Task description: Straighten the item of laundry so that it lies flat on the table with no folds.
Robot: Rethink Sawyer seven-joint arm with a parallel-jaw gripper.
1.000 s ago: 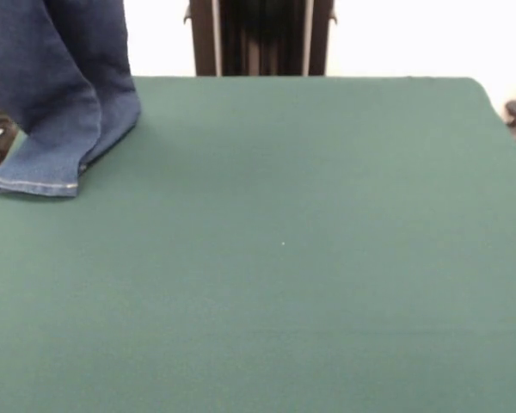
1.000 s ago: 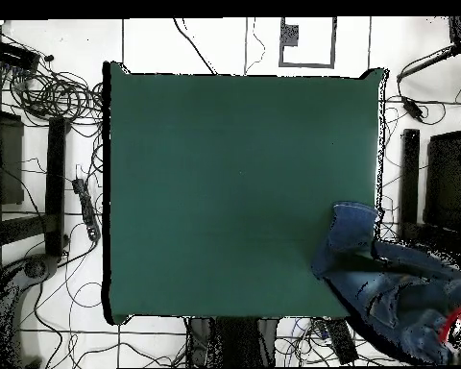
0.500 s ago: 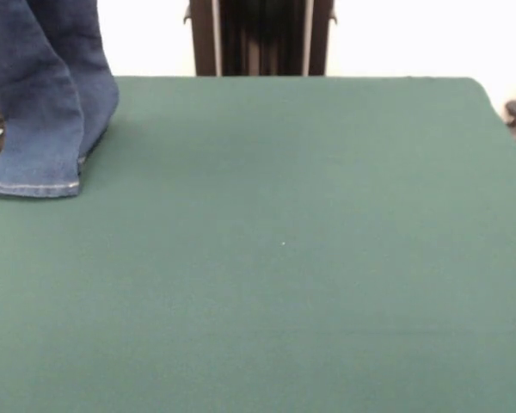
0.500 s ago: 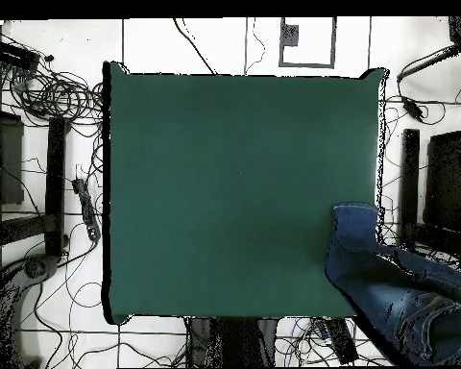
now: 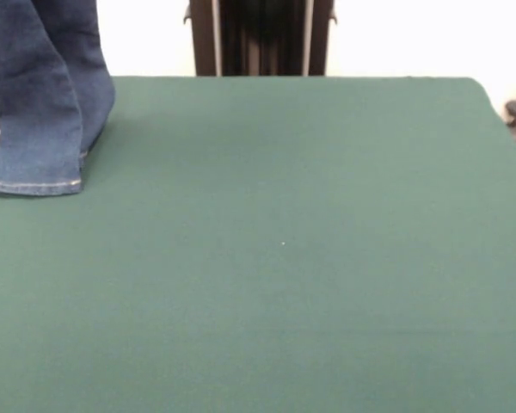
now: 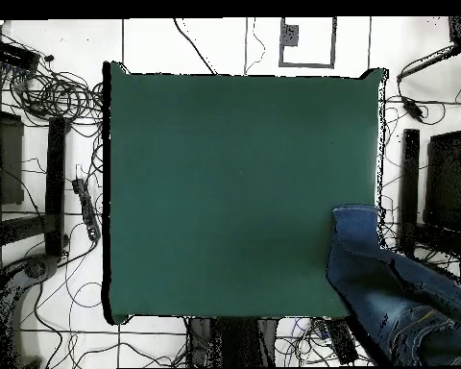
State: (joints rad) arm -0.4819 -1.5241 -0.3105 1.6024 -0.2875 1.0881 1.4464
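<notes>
- The jeans (image 5: 43,95) hung over one corner of the table (image 5: 284,258), legs down, with only the hems resting on the green top.
- From above, the jeans (image 6: 388,283) ran off past the table's (image 6: 234,192) edge, so most of the cloth was not over the top at all.
- The gripper was not visible in either view, so whether it was open or clamped on the cloth could not be told.
- The step in hand looked like lifting the jeans and drawing them away from the middle of the table.
- To lay them flat afterwards, the cloth should be drawn toward the middle with the hems trailing, then lowered slowly so the legs unroll flat instead of bunching.
</notes>
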